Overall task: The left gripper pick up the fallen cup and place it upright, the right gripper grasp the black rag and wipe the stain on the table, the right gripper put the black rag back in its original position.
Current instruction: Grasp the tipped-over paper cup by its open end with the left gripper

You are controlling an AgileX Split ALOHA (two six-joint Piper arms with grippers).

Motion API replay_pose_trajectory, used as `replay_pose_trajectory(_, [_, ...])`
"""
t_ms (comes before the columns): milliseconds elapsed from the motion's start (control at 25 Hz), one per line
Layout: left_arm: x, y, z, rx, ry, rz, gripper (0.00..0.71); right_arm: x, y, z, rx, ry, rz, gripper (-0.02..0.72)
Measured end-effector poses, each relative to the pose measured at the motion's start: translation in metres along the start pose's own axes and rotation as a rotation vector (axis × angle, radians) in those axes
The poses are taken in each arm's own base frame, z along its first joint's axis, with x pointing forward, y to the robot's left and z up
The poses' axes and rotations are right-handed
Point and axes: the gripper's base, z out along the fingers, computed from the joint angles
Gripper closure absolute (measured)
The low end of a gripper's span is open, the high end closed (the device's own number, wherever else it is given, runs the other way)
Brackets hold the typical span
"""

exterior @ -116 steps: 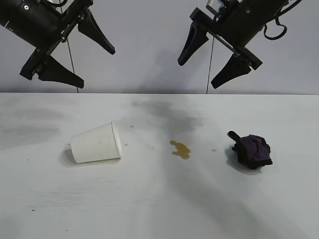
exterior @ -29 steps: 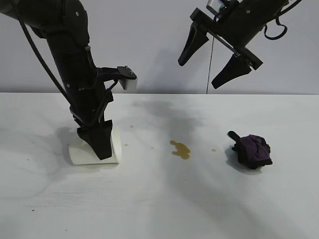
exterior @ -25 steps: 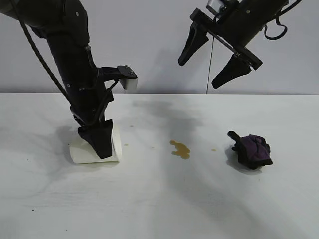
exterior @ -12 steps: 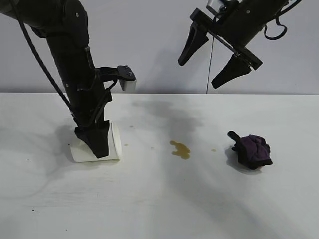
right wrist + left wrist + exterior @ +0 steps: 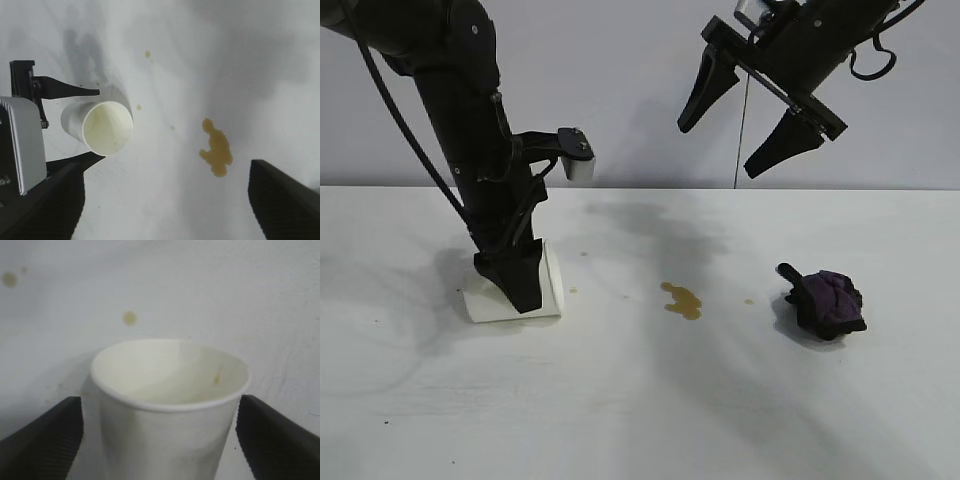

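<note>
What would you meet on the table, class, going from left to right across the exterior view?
The cup lying on its side with the left pincer down around it → the stain → the black rag. The right pincer hangs open above, off the table.

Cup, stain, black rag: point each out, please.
cup (image 5: pixel 102 127): right wrist view, inside of the open mouth.
stain (image 5: pixel 683 300): exterior view, middle of the brown blotch.
black rag (image 5: pixel 828 304): exterior view, purple folds at the centre.

White table: fallen cup left, stain middle, black rag right.
</note>
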Motion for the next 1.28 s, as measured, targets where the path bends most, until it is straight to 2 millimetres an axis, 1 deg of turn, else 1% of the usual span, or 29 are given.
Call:
replay_pose_trajectory(160, [0.0,0.001,0.001,-0.007,-0.003,0.0,0.107,0.0,0.0,0.0,0.0,0.0,0.0,0.093])
replay_pose_trajectory(400, [0.003,0.001,0.019,0.02,0.016,-0.007,0.107,0.0,0.0,0.0,0.0,-0.001,0.0,0.093])
replay_pose_trajectory(800, [0.004,0.001,0.02,0.019,0.019,-0.005,0.112,0.0,0.0,0.0,0.002,-0.001,-0.001,0.093])
replay_pose_trajectory(840, [0.004,0.001,0.02,0.018,0.021,-0.003,0.124,0.0,0.0,0.0,0.002,-0.001,-0.001,0.093])
replay_pose_trajectory(960, [0.005,0.002,0.02,0.012,0.033,0.007,0.223,0.0,0.0,0.0,0.002,-0.001,-0.001,0.093])
replay_pose_trajectory(1040, [0.005,0.002,0.02,0.01,0.037,0.01,0.259,0.0,0.0,0.0,0.002,-0.001,-0.001,0.093])
replay_pose_trajectory(1160, [0.005,0.002,0.02,0.01,0.038,0.011,0.277,0.0,0.0,0.0,0.002,-0.001,-0.001,0.093])
replay_pose_trajectory(1280, [0.004,0.002,0.014,-0.001,0.031,0.013,0.281,0.0,0.0,0.0,0.002,-0.001,-0.001,0.093])
